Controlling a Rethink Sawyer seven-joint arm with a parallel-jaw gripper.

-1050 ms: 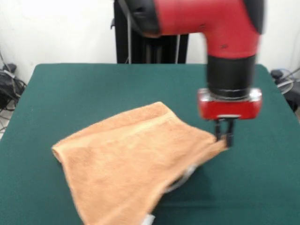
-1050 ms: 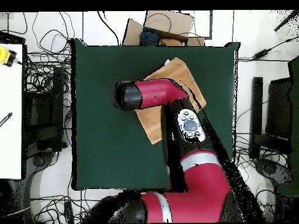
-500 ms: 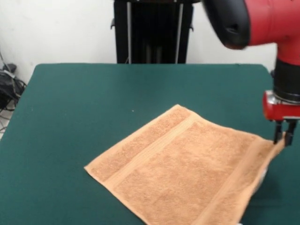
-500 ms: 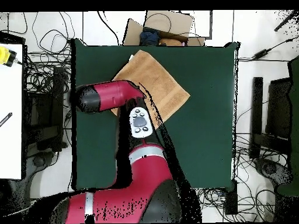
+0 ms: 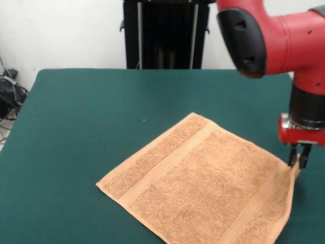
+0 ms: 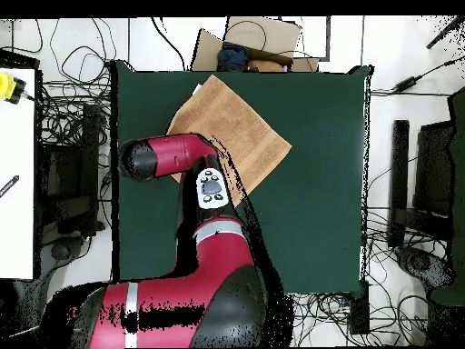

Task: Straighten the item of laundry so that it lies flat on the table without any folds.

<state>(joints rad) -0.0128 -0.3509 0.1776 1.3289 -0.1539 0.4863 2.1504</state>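
**Towel spread on the green table, one corner pinched by the robot**

A light orange-tan towel (image 5: 203, 185) lies opened out on a dark green table (image 5: 91, 117). Seen from across the table, it sits turned like a diamond, one corner pointing toward the far side and another toward the left. Most of its surface rests flat against the felt, and a woven border band runs parallel to its upper left edge. Its near corner runs off the bottom of the picture.

At the towel's right-hand corner, the gripper (image 5: 297, 161) of a red and black arm (image 5: 284, 40) hangs straight down. Its two thin dark jaws are closed together on the very tip of that corner, which is lifted slightly and pulled to a point; the cloth just below it curls up off the table along the right edge.

From overhead, the towel (image 6: 238, 132) lies in the upper middle part of the table (image 6: 318, 200), close to the edge farthest from the robot's base, with plenty of bare green around its other sides. The arm (image 6: 168, 156) reaches across and covers the towel's lower left part, hiding the jaws in that view. Cardboard (image 6: 263, 36) sits just beyond the table's top edge, and tangled cables (image 6: 73, 82) cover the floor around it.
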